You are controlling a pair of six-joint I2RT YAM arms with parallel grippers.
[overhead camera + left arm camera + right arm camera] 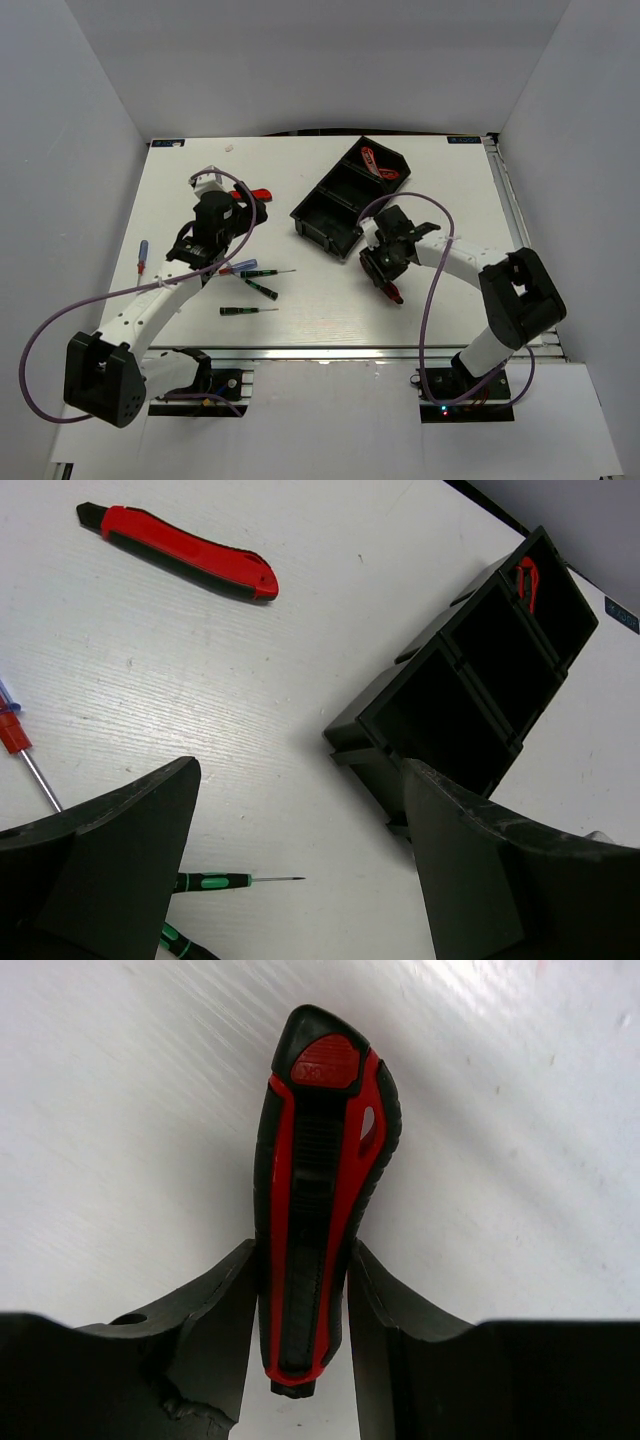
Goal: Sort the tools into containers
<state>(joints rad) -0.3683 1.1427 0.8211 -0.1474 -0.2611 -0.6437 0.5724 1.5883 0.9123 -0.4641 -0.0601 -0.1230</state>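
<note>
My right gripper (385, 272) is shut on a red-and-black utility knife (318, 1190), its fingers (215, 1310) pressing both sides of the handle; the knife (391, 291) is low over the white table, just in front of the tray. The long black tray (325, 215) lies diagonally at centre back, with red-and-black utility knives in its far compartment. My left gripper (205, 250) is open and empty above the table. Another utility knife (180, 550) lies beyond it. Green-black screwdrivers (262, 290) lie near it, one also in the left wrist view (215, 882).
A blue-red screwdriver (141, 260) lies at the table's left side, another (240, 266) by the green ones. The tray's two near compartments (440, 715) look empty. White walls enclose the table on three sides. Purple cables loop off both arms.
</note>
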